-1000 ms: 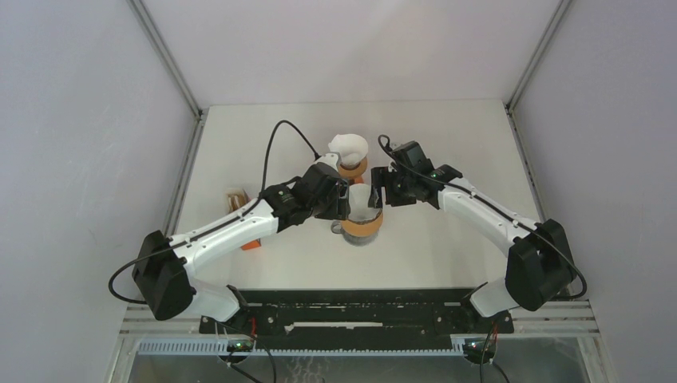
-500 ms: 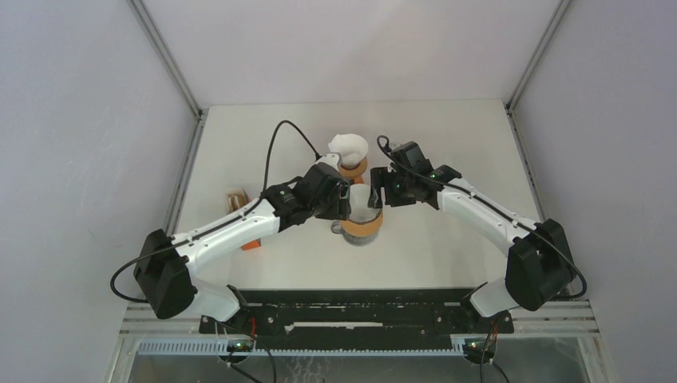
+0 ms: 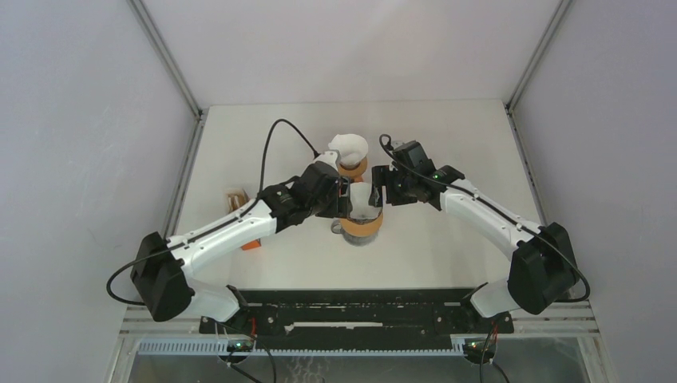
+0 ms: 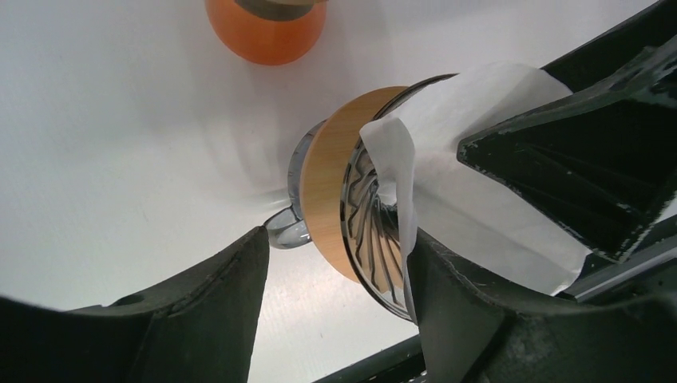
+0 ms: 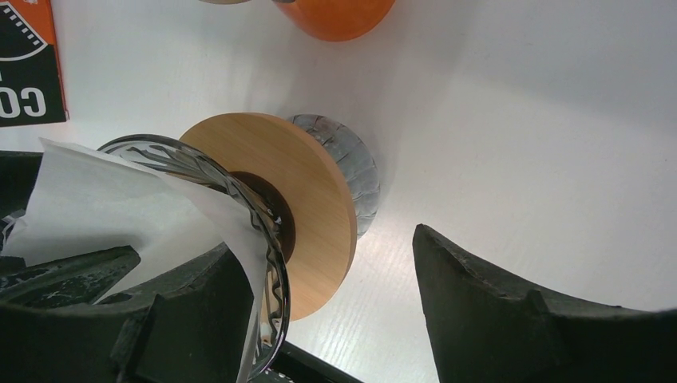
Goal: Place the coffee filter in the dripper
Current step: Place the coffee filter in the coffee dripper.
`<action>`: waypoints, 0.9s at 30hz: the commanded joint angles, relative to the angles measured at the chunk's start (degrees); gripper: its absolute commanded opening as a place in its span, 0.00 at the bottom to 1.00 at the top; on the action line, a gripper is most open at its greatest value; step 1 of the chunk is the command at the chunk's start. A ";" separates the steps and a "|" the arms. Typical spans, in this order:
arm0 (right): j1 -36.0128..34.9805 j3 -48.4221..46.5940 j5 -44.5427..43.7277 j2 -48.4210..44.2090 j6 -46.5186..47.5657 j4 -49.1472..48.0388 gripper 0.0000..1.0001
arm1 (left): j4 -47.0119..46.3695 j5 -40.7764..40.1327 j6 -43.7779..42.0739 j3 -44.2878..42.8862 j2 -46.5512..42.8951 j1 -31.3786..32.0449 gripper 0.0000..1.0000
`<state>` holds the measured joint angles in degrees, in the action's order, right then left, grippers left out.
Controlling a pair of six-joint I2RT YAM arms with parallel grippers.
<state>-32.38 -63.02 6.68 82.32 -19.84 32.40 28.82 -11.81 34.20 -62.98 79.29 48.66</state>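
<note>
Left tool (image 4: 339, 239) and right tool (image 5: 326, 243) gape wide beside dripper (image 4: 375, 207); filter (image 4: 471, 199) inside, between them.

The orange vessel (image 4: 266, 32) is cut off by the left wrist view's top edge. A printed box (image 5: 28, 64) is cropped at the right wrist view's left edge, its lettering incomplete. From above, the dripper (image 3: 363, 226) is half hidden.

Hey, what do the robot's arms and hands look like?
The left arm and right arm have white links and black joints. A thin black cable loops above the left wrist. The left hand and right hand are black, with two thick wedge-shaped fingers each.
</note>
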 commanded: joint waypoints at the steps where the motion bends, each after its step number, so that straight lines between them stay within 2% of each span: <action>1: -0.31 -0.15 -0.43 -1.41 -0.56 -2.10 0.78 | -3.15 -0.75 0.91 1.65 -2.27 -0.41 0.68; 9: -0.38 -0.11 -0.66 -0.79 -0.31 -1.92 0.78 | -4.48 -0.98 1.25 2.54 -3.09 -0.80 0.70; 27: -0.80 -0.08 -2.61 2.03 -0.03 -1.51 0.77 | -0.17 -0.50 -0.96 3.45 -0.14 -1.05 0.68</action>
<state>-32.73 -63.02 5.87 83.61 -19.81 32.36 27.64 -12.84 34.48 -60.40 78.54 47.90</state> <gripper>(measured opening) 0.775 0.687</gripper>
